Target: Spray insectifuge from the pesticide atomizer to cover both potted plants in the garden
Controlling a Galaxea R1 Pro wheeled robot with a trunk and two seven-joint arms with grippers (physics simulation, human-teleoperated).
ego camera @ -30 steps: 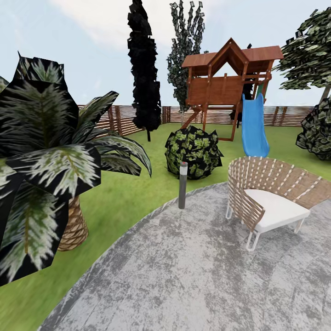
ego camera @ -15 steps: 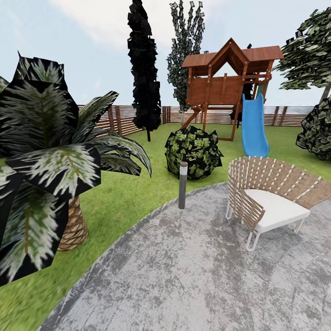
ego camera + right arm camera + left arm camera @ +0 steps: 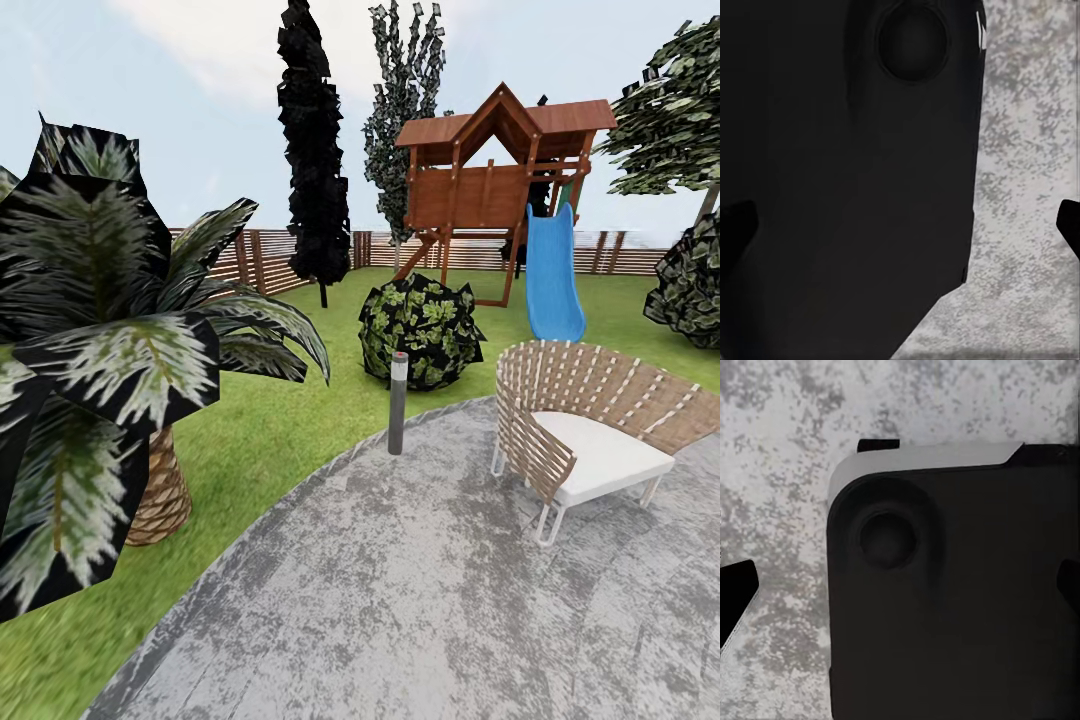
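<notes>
Wide green lawn (image 3: 270, 430) runs back to the slatted wooden fence (image 3: 250, 255), and the grey mottled patio (image 3: 420, 600) sweeps across the near ground. At the patio's left edge, on the grass, a big palm (image 3: 110, 340) spreads dark fronds over its woven-looking trunk. Far across the lawn stands the wooden playhouse (image 3: 495, 170), its blue slide (image 3: 553, 275) dropping to the grass, with tall dark trees (image 3: 318, 150) just beside it. On the patio's right side sits a woven lounge chair (image 3: 585, 430) with a white cushion. A round leafy bush (image 3: 420, 330) grows on the grass just past the patio's far edge (glossy, mottled green). Right at that edge, upright, is the grey bollard lamp (image 3: 397, 402). The atomizer and the potted plants are nowhere in these views. Both wrist cameras look at dark robot housing over patio stone; gripper states cannot be told.
</notes>
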